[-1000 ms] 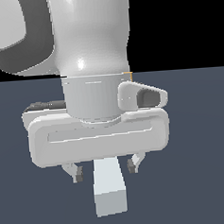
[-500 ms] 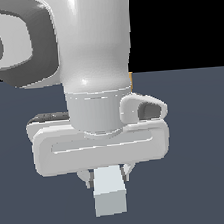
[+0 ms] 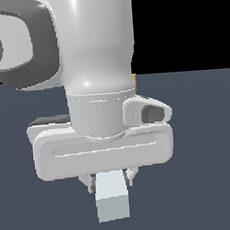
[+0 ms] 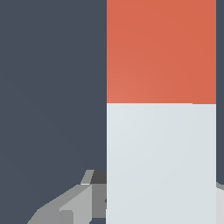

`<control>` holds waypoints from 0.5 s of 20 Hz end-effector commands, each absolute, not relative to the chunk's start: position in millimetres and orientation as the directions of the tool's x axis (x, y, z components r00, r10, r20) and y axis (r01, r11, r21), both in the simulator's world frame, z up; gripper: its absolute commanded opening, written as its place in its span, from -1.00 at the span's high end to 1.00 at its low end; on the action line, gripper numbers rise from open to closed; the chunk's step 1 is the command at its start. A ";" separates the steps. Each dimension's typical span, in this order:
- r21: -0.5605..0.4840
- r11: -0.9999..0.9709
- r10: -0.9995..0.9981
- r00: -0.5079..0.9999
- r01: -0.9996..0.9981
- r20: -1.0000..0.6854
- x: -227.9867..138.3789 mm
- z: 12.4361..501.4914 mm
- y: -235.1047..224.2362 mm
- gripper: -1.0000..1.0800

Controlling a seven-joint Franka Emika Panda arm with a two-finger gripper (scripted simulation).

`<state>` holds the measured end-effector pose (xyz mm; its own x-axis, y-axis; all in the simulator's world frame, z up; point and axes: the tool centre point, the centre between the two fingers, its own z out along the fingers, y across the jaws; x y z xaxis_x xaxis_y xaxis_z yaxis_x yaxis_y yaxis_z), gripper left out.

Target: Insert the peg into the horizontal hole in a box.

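The peg [image 3: 112, 200] lies on the dark floor with its white end toward the exterior camera. My gripper [image 3: 110, 178] is low over it, its fingers [image 3: 92, 181] pressed against both sides, shut on the peg. In the wrist view the peg [image 4: 161, 162] runs away from the gripper [image 4: 161, 205], white near the fingers [image 4: 83, 201] and orange-red at the far end. A thin tan sliver beside the arm is probably the box [image 3: 134, 84]; the rest of it is hidden behind the arm. The hole is hidden.
The arm's white body [image 3: 98, 55] fills most of the exterior view and blocks what lies behind it. The dark blue-grey floor [image 3: 209, 178] spreads on both sides of the gripper.
The gripper has come down over the peg, and its fingers have closed in from either side until they touch it. The peg has stayed where it was.
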<state>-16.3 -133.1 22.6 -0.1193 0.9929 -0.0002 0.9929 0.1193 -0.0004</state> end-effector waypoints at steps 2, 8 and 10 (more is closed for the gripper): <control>0.000 0.114 0.993 -0.114 0.993 0.000 -17.3 24.5 -126.8 1.00; 0.000 0.085 0.996 -0.085 0.996 0.000 -23.1 32.5 -102.8 1.00; 0.000 0.070 0.998 -0.070 0.998 0.000 -25.6 36.4 -91.0 1.00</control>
